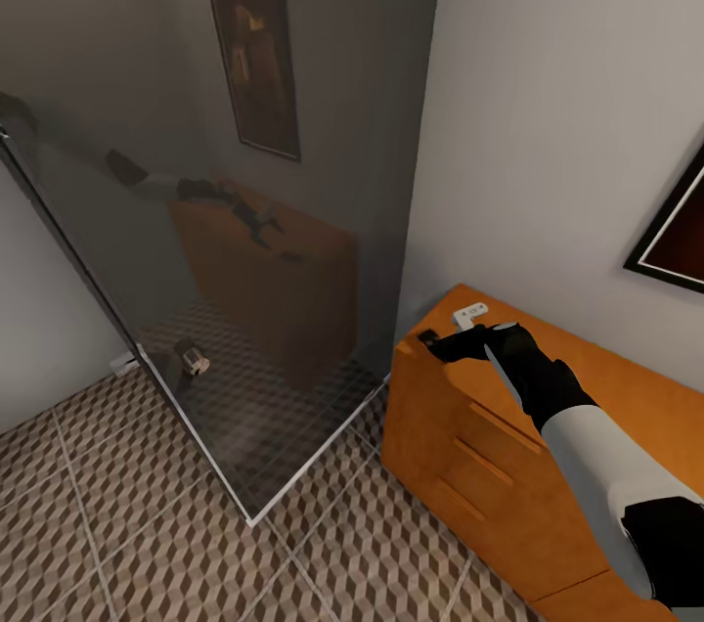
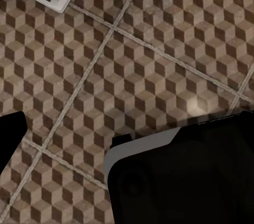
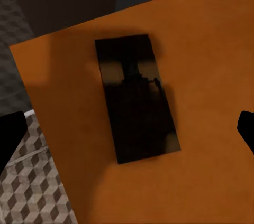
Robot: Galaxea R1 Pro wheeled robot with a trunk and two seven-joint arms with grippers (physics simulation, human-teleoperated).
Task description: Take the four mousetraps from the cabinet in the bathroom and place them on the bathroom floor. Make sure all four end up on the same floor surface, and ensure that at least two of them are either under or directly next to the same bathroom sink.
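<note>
Right gripper [image 1: 445, 344] hangs just above the cabinet [image 1: 587, 387] top near its left end, jaws spread wide and holding nothing; in the right wrist view its dark fingertips [image 3: 10, 134] sit well apart on either side of a mousetrap [image 3: 137, 100] lying flat on the wood below. That trap is in shadow, so its wire parts are hard to make out, though it looks like a thin stiff board. The paler piece just beyond the gripper, nearer the wall, is part of my own wrist.

Such a trap should be light, rigid and low, with little edge to catch. My judgement is that the grip belongs across the two long sides of the board, pads low against the wood, clear of the wire.

Left gripper state I cannot tell: the left wrist view gives only a dark mass over the floor [image 2: 132, 60], near the corner of a glass panel [image 1: 244, 241].
</note>
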